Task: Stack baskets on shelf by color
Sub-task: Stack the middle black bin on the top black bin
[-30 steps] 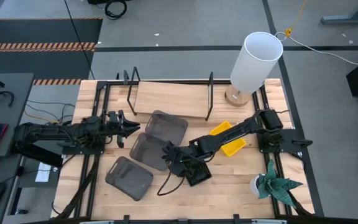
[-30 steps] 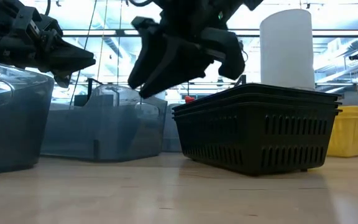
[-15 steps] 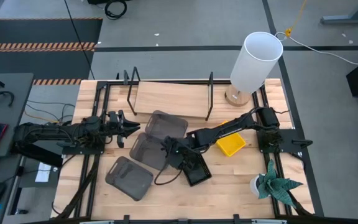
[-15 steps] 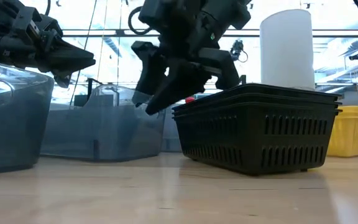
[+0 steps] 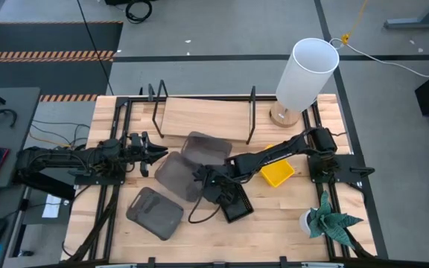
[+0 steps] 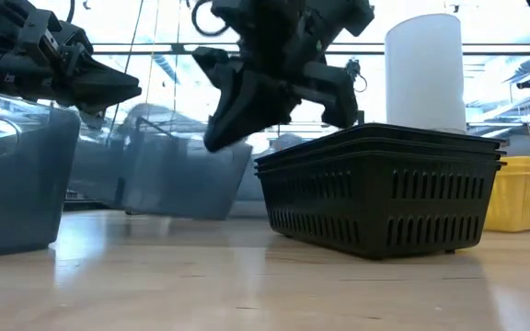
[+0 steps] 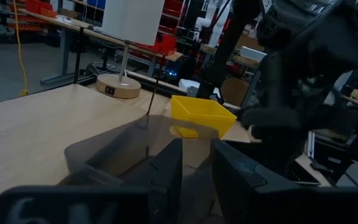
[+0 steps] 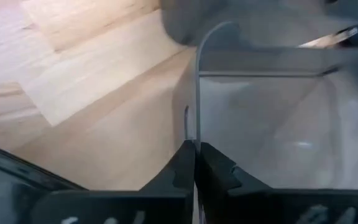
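High view: right claw [image 5: 202, 181] clamps a grey basket [image 5: 179, 177] by its wall, lifted off the tabletop [image 5: 274, 219].
Next it must carry it onto the neighbouring grey basket [image 5: 204, 148] just beyond, near the shelf [image 5: 199, 115]; left claw [image 5: 159, 152] waits beside, fingers near-closed, empty.

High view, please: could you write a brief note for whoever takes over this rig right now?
Right gripper: shut on the rim of a grey basket, tilted, mid-table.
Left gripper: waiting at the table's left.
Second grey basket by the shelf front edge; third grey basket near the table's front.
Black baskets stacked on the table, yellow basket beside them.
Done: nothing shelved.
Left: all colours.
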Tool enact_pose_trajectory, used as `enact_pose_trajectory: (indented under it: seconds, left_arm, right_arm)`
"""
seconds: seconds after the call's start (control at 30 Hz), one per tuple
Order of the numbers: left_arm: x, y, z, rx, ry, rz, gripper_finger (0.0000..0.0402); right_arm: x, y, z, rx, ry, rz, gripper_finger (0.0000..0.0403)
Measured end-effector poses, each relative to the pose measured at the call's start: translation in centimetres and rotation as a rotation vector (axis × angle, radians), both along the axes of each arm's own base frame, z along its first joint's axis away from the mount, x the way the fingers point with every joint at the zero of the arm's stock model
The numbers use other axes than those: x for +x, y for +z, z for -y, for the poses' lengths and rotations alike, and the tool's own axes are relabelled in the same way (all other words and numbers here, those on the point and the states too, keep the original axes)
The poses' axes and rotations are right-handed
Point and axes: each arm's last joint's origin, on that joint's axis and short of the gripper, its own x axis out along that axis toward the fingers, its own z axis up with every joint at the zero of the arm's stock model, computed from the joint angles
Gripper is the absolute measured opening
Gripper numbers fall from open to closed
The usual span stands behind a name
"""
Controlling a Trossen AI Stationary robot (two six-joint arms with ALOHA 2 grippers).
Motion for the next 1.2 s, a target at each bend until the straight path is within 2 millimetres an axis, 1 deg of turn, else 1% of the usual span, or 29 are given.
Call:
enact_pose_trajectory:
  seconds: [0.13,0.23,0.37,0.47,0.63,0.8,1.0,1.1,1.2]
  left_arm:
    - [0.0,0.0,0.0,0.000,-0.001,-0.002,0.0085]
    - [0.0,0.0,0.0,0.000,0.000,-0.002,0.0083]
    - [0.0,0.0,0.0,0.000,0.000,-0.002,0.0085]
    - [0.0,0.0,0.0,0.000,0.000,0.000,0.0088]
    - [0.0,0.0,0.0,0.000,-0.001,0.000,0.0091]
    - [0.0,0.0,0.0,0.000,-0.001,0.000,0.0091]
    - [0.0,0.0,0.0,0.000,0.000,0.000,0.0089]
    - [0.0,0.0,0.0,0.000,0.000,0.000,0.0091]
    - [0.0,0.0,0.0,0.000,0.000,0.000,0.0091]
  right_arm:
    - [0.3,1.9,-0.2,0.003,0.029,0.015,0.0008]
    - [0.3,3.2,-0.3,0.023,0.056,-0.023,0.0007]
    - [0.1,5.0,-0.1,-0.003,0.085,-0.084,0.0007]
    - [-0.1,6.3,0.4,0.010,0.105,-0.124,0.0006]
    - [-0.3,7.6,2.3,0.024,0.078,-0.181,0.0005]
    - [-0.5,8.3,4.1,0.027,0.055,-0.220,0.0005]
    - [-1.2,7.9,6.5,-0.010,0.074,-0.298,0.0004]
    - [-1.3,7.8,7.3,-0.027,0.088,-0.313,0.0005]
    - [-1.5,8.1,7.7,-0.033,0.097,-0.311,0.0005]
